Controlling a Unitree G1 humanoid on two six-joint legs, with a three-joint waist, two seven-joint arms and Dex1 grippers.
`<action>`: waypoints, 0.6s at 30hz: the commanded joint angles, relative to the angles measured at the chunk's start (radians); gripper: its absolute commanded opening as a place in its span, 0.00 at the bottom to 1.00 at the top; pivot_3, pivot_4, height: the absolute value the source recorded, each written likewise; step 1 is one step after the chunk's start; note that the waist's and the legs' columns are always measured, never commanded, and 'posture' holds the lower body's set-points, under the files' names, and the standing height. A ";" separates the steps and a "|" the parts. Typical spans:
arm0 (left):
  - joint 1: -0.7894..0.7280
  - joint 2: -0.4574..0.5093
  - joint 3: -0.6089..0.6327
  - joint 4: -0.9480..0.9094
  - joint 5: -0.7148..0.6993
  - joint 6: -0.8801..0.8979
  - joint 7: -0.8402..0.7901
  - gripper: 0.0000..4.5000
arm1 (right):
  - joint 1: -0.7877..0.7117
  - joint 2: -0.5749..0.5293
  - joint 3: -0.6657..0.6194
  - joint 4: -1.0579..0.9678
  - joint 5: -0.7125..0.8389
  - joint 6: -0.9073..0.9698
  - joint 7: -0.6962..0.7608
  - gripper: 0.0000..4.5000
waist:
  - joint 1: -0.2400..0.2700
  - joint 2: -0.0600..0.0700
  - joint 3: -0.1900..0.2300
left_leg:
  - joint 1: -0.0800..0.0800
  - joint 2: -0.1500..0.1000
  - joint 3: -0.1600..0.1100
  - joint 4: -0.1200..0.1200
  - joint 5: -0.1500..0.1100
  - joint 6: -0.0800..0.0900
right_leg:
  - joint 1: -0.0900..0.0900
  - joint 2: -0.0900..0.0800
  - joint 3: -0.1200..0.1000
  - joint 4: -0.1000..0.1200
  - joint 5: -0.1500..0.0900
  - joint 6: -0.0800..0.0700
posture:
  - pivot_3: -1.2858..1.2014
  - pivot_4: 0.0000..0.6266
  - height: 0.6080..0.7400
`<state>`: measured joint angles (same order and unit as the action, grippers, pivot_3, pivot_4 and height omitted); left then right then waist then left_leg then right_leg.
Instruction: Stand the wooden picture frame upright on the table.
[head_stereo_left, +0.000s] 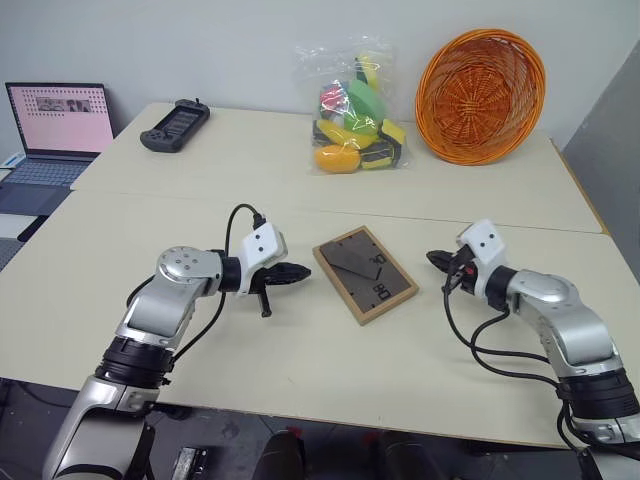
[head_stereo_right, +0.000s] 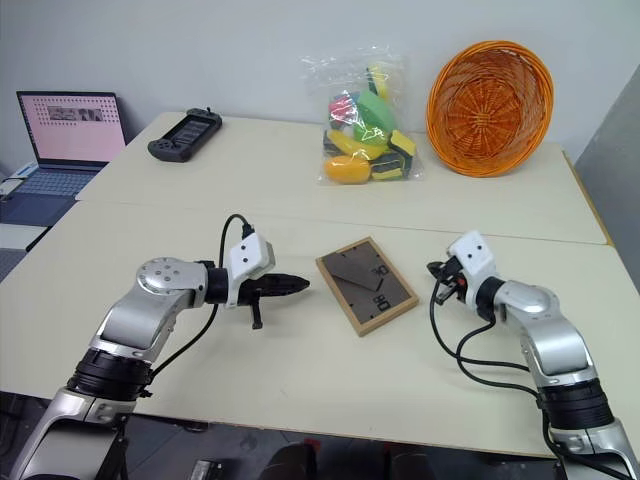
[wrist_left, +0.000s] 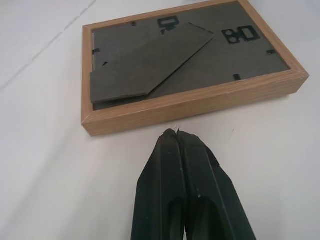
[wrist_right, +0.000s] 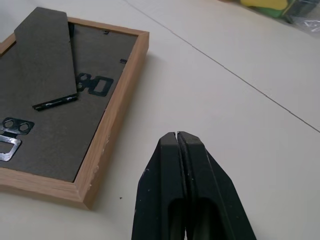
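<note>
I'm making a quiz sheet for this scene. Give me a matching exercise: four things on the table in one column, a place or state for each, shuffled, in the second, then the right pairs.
Things:
1. picture frame
2. basket
3. bag of toys
4. game controller

Places or states:
A. far right of the table, tipped up on its edge
B. lying flat, back panel up, between the two grippers
C. far left, near the laptop
D. far middle, clear plastic, left of the basket

Pairs: 1-B, 2-A, 3-D, 4-C
</note>
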<state>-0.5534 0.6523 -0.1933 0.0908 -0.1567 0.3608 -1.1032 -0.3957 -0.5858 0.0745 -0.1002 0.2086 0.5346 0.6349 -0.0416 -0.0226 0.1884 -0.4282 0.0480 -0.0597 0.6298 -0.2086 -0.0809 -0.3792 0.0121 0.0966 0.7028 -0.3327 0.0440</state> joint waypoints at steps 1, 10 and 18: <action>-0.046 -0.029 -0.039 0.057 0.043 -0.045 0.007 0.00 | -0.019 0.010 0.025 0.000 -0.027 -0.030 0.011 0.01 | 0.001 0.000 0.000 | 0.000 0.000 0.000 0.000 0.000 0.000 | 0.000 0.000 0.000 0.000 0.000 0.000 | 0.52 0.24 1.00; -0.192 -0.154 -0.099 0.360 0.140 -0.180 0.053 0.00 | -0.051 0.057 0.064 0.012 -0.060 -0.042 0.005 0.01 | 0.002 0.000 0.000 | 0.000 0.000 0.000 0.001 0.000 0.000 | 0.000 0.000 0.000 0.002 0.000 0.000 | 0.52 0.24 1.00; -0.297 -0.226 -0.092 0.566 0.182 -0.284 0.069 0.00 | -0.004 0.070 0.036 -0.177 -0.001 0.102 0.003 0.01 | 0.006 0.000 0.000 | 0.000 -0.001 -0.001 0.001 0.000 0.000 | 0.000 0.000 0.000 0.004 0.000 0.000 | 0.52 0.24 1.00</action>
<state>-0.8179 0.4416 -0.2920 0.6232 0.0103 0.1126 -1.0515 -0.4074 -0.5129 0.1382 -0.1824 0.1711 0.5868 0.6343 -0.0359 -0.0226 0.1882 -0.4278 0.0465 -0.0607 0.6309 -0.2084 -0.0807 -0.3796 0.0119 0.0964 0.7074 -0.3327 0.0440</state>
